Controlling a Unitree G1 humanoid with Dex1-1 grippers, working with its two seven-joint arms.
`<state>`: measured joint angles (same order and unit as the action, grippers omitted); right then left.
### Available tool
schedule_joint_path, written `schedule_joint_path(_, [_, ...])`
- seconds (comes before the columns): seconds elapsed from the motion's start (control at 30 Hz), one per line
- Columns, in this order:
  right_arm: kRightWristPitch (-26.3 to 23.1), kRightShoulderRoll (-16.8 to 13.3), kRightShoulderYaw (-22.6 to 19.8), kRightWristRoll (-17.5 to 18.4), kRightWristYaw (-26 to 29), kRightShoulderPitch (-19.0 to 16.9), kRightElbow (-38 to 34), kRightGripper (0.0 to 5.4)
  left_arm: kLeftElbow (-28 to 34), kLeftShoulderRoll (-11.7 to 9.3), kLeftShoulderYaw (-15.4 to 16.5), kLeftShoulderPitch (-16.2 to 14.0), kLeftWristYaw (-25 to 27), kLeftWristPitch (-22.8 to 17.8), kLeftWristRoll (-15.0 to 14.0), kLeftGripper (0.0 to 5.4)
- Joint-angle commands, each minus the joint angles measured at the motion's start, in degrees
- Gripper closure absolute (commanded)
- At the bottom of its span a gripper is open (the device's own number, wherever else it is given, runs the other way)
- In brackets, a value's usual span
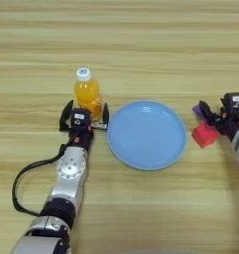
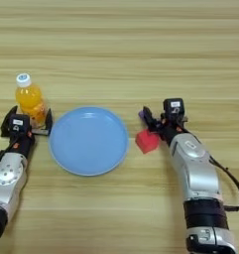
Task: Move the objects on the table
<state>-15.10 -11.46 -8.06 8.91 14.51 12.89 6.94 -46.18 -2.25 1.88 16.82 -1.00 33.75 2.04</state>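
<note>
1. Left arm (image 1: 66, 183): silver-grey rounded metal shell, round disc-shaped joint cover mid-forearm, black band nearer the elbow.
2. Thin black cable (image 1: 23, 183) loops out from the left forearm's side and back toward the elbow.
3. Left gripper (image 1: 85, 115): two black fingers on a black wrist block; small white square label on top, printing too small to read.
4. Right arm (image 2: 195, 173): same silver-grey shell, black collar low on the forearm, black cable (image 2: 235, 191) curving along its outer side.
5. Right gripper (image 2: 158, 120): black fingers, black block, apparently the same white label.
</note>
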Motion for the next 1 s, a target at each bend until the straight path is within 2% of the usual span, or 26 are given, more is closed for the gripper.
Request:
schedule_joint_path(0.03, [-2.04, -0.26, 0.6, 0.6, 0.14, -1.98, -4.49, 1.2, 0.05, 0.06, 0.01, -0.35, -0.16, 0.05, 0.24, 0.0])
schedule_joint_path(0.23, [-3.55, -0.31, 1.39, 0.83, 0.13, -4.94, -9.55, 0.51, 0.06, 0.06, 0.03, -0.37, -0.12, 0.09, 0.21, 0.0])
schedule_joint_path(0.4, [-3.59, -1.14, 1.92, 0.42, 0.73, -7.36, -10.93, 0.03, 0.18, 0.07, 0.03, -0.45, -0.11, 0.11, 0.2, 0.0])
schedule_joint_path(0.77, [-1.34, -2.23, 1.59, 1.35, 3.0, -11.83, -14.39, 0.03, 0.16, -0.05, 0.12, -0.44, 0.0, 0.2, 0.11, 0.0])
schedule_joint_path(1.0, [3.24, -2.4, 1.99, 1.23, 4.86, -15.8, -15.48, 0.03, 0.39, 0.07, 0.11, -0.68, 0.06, 1.02, 0.03, 0.0])
